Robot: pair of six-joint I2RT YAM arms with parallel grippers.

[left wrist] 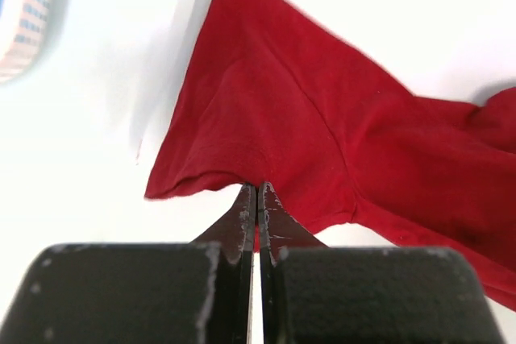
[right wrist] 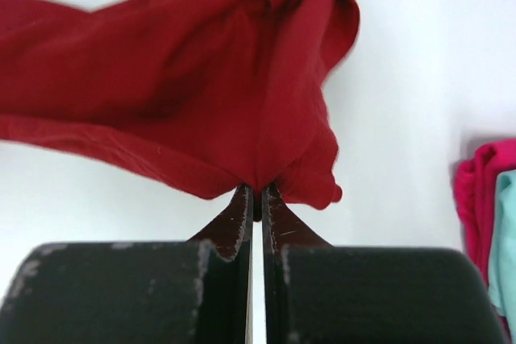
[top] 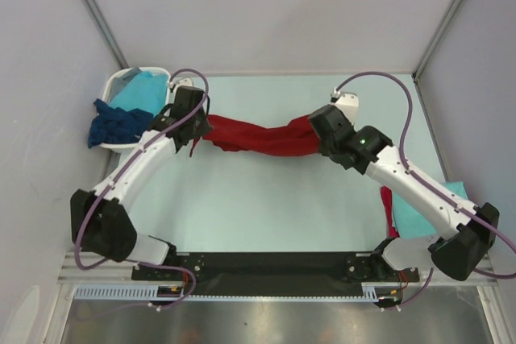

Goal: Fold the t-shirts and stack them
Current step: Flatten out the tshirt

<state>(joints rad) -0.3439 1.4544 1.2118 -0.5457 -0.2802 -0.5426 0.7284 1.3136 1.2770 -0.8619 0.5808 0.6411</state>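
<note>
A dark red t-shirt [top: 260,137] hangs stretched between my two arms over the middle of the table. My left gripper [left wrist: 257,188] is shut on its hem edge, the cloth [left wrist: 322,126] spreading up and right from the tips. My right gripper [right wrist: 258,191] is shut on the other end, where the bunched cloth [right wrist: 201,78] gathers into the closed tips. In the top view the left gripper [top: 196,130] and right gripper [top: 322,136] hold the two ends. A turquoise t-shirt [top: 139,91] and a dark navy t-shirt [top: 117,125] lie in the basket.
A white plastic basket [top: 115,82] stands at the far left, the navy cloth spilling over its left rim. Folded turquoise cloth [top: 423,219] with a red shirt [top: 388,209] at its left edge lies at the right, under my right arm. Walls close in both sides.
</note>
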